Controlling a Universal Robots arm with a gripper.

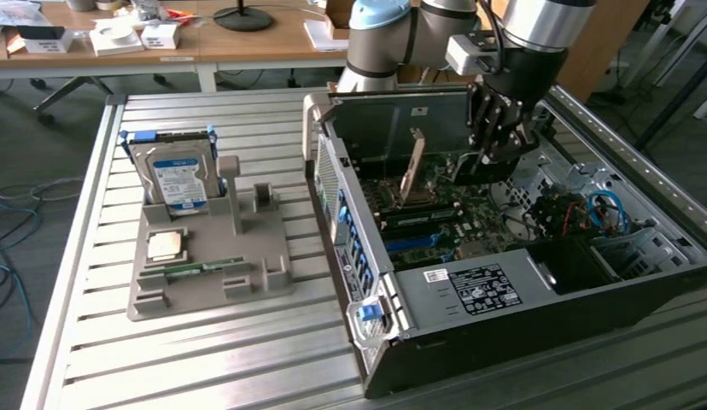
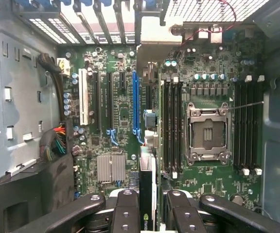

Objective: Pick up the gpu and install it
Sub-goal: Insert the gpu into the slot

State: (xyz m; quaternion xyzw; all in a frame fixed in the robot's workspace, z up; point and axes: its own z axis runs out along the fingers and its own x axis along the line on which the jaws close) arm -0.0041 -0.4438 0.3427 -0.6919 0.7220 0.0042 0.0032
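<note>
Slatted metal table (image 1: pixel 217 359) carries an open black computer case (image 1: pixel 558 316). Black gripper (image 1: pixel 496 149), half-closed, clamps the thin dark gpu card (image 2: pixel 147 218) edge-down directly beneath, long axis parallel to the blue motherboard slot (image 2: pixel 135 104) just beside.

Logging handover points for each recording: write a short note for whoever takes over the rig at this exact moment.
Gripper: shut on the gpu, one finger on each face of the card, which the wrist view sees edge-on.
Gpu: inside the open computer case, over the motherboard, running alongside the long blue slot.
Done: the gpu is picked up and is in the case.
Left: the install. The card does not look seated in a slot, though the contact point is hidden.
</note>
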